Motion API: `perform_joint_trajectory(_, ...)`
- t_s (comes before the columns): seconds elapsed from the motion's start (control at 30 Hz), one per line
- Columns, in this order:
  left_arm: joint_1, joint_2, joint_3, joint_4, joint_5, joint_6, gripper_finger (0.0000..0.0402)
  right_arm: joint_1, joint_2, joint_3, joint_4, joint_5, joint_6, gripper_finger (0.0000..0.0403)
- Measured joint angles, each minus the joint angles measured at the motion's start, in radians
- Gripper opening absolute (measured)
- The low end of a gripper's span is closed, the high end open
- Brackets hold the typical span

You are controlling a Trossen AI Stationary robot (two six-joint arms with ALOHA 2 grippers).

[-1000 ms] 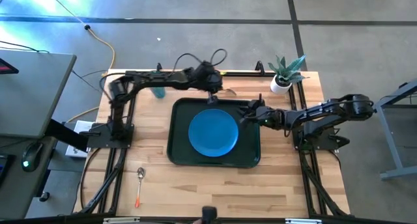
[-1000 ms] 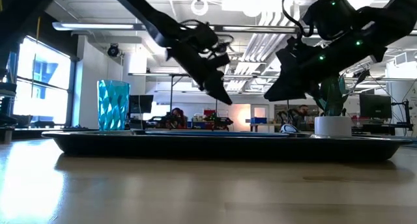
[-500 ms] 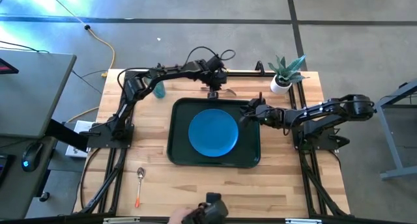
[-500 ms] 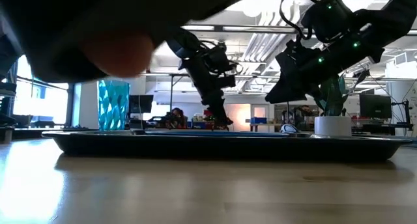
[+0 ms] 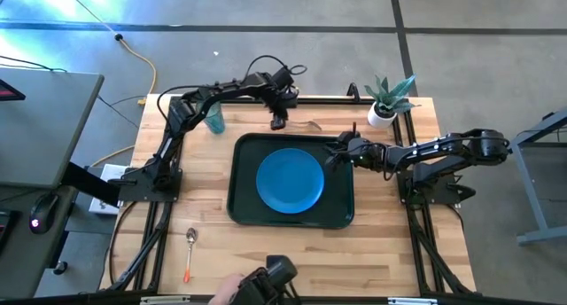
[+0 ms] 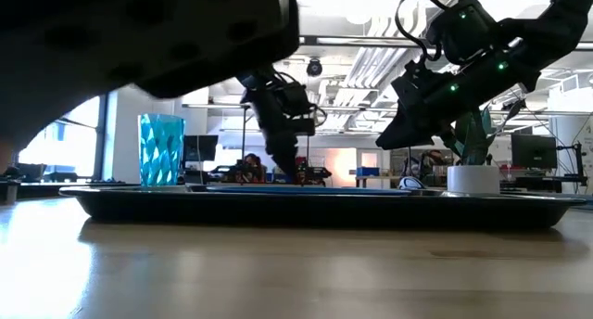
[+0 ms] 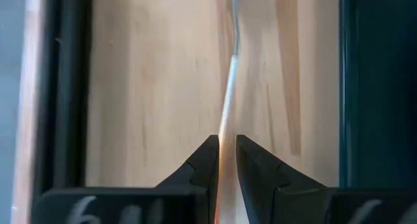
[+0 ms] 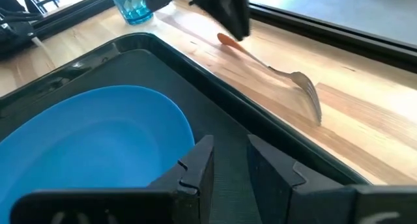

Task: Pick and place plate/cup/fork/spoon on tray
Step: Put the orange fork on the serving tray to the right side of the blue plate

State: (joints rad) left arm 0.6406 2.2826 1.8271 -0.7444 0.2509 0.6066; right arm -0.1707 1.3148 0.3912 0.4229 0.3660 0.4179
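Your left gripper (image 7: 222,155) is just above the fork (image 8: 273,69) handle. Your right gripper (image 8: 225,164), slightly parted and grasping nothing, hangs over the tray (image 8: 260,136), with the plate (image 8: 91,136) just ahead.

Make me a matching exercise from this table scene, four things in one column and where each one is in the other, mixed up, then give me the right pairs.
Things:
1. plate
2. cup
3. fork
4. spoon

Places:
A. on the bare wood near the table's front left corner
B. on the wood behind the tray, its handle beneath the left gripper fingers
C. lying inside the tray
D. standing on the wood near the back left corner

Pairs: 1-C, 2-D, 3-B, 4-A
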Motion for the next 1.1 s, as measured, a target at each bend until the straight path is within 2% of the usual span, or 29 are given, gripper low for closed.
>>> perform_joint_trajectory(0.23,0.000,0.000,-0.014,0.012,-0.003,0.076,0.0071,0.000,0.000,0.000,-0.002,0.000,0.002,0.0083)
perform_joint_trajectory(0.4,0.002,0.000,-0.014,0.007,-0.105,0.110,0.0101,0.000,0.000,0.000,-0.004,0.000,0.003,0.0083)
perform_joint_trajectory(0.53,0.008,0.008,-0.013,-0.006,-0.102,0.127,0.0106,0.000,0.000,0.000,-0.004,0.000,0.001,0.0083)
perform_joint_trajectory(0.87,0.019,0.045,-0.011,-0.029,-0.106,0.120,0.0077,0.000,0.000,0.000,-0.009,0.002,0.000,0.0083)
perform_joint_trajectory(0.97,0.017,0.040,-0.010,-0.028,-0.112,0.100,0.0054,0.000,0.000,0.000,-0.009,0.003,-0.007,0.0083)
perform_joint_trajectory(1.1,0.017,0.021,0.021,-0.027,-0.122,-0.016,0.0015,0.000,0.000,0.000,-0.001,0.003,0.010,0.0083)
